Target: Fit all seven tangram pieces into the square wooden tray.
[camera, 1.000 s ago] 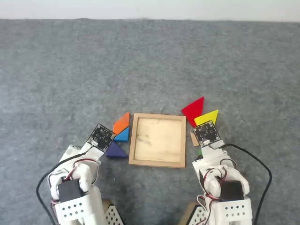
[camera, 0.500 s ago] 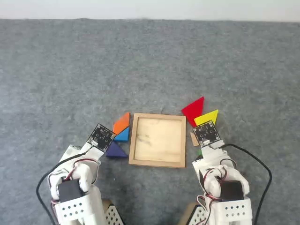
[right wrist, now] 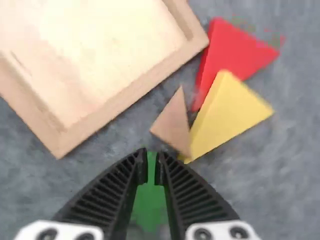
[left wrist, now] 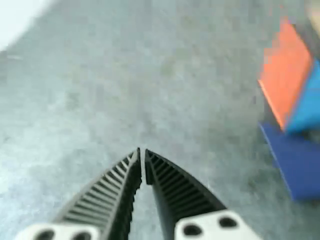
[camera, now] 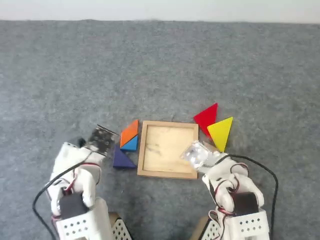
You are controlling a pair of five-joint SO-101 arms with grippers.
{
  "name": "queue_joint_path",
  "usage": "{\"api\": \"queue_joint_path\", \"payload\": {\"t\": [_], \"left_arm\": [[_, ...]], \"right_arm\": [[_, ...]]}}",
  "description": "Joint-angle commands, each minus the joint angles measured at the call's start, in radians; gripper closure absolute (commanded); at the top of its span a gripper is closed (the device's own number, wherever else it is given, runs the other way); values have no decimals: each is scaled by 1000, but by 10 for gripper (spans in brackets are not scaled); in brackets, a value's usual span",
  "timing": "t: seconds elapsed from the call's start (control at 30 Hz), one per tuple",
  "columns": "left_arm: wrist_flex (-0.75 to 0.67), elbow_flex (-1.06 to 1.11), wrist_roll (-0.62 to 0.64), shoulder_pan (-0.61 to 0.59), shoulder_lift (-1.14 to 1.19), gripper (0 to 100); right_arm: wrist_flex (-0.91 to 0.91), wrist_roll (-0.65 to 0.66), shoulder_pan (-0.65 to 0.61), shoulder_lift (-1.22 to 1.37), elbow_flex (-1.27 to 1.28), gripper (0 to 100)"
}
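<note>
Seven pieces wait outside the bare wooden tray [camera: 141, 150] (lots of room inside). By its left edge sit orange [camera: 129, 131], blue [camera: 131, 144] and purple [camera: 121, 160]. On its right sit red [camera: 207, 118], yellow [camera: 221, 131], tan [right wrist: 174, 125] and green [right wrist: 148, 212], probably so each arm has a short trip. The left jaws are pinched shut over bare table [camera: 160, 65], the right jaws over green; neither holds anything.

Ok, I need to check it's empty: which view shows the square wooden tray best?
The high view: the square wooden tray shows nearly whole, bare inside, the right claw over its right edge. The right wrist view catches two corners.
</note>
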Motion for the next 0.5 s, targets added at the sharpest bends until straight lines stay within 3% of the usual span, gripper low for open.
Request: {"api": "queue_joint_path", "payload": {"t": [0.0, 0.13, 0.27, 0.47], "left_arm": [[-28, -189, 189, 14, -26, 985], [-28, -303, 290, 166, -20, 985], [-28, -340, 333, 334, -9, 983], [-26, -513, 405, 350, 342, 881]], "right_arm": [[-62, -109, 28, -12, -170, 943], [-71, -293, 53, 1, -341, 940], [-64, -373, 53, 38, -451, 940], [-105, -416, 53, 463, -586, 903]]}}
